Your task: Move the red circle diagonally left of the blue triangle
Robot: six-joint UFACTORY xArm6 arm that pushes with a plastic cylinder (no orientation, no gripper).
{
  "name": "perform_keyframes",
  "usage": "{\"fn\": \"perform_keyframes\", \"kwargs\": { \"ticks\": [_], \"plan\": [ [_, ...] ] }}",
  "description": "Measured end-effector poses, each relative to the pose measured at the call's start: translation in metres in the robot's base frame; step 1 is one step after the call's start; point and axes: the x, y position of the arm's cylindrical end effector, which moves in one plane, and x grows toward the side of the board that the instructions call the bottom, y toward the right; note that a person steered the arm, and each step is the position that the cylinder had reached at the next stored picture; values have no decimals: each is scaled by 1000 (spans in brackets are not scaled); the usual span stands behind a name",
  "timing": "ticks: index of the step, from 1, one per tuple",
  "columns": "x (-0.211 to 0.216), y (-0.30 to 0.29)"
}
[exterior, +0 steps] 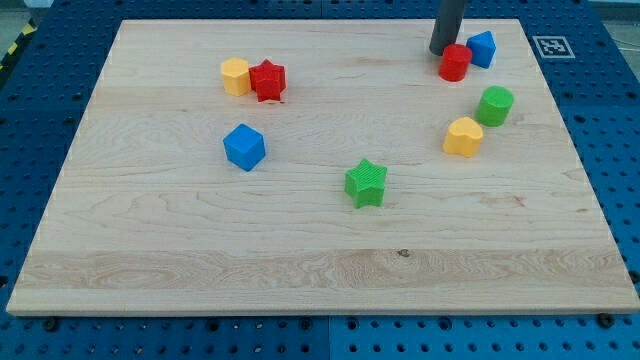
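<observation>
The rod's down at the view's top right of the wooden board, and my tip sits right against the red circle, on its upper-left side, touching or as near as makes no odds. There's no gripper on this arm at all, just the plain dark rod, so nothing is clasped or held; it only presses on the block's side. The red circle stands just beside the blue triangle, a little below it and to the view's left, the two nearly touching; I can't tell whether they actually meet. Below them on the view's right, the green cylinder stands on its own, and the yellow heart-shaped block sits just beside it, lower and leftward. Over at the view's top left, the yellow block, its shape hard to make out, is pressed up against the red star. The blue cube stands apart beneath that pair, and the green star is out near the middle of the board, well clear of everything else.
</observation>
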Motion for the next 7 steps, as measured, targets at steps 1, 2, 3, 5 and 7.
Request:
{"fn": "perform_keyframes", "kwargs": {
  "ticks": [1, 2, 3, 5, 7],
  "plan": [
    [0, 0],
    [-4, 1],
    [-19, 25],
    [-21, 68],
    [-21, 79]
  ]
}}
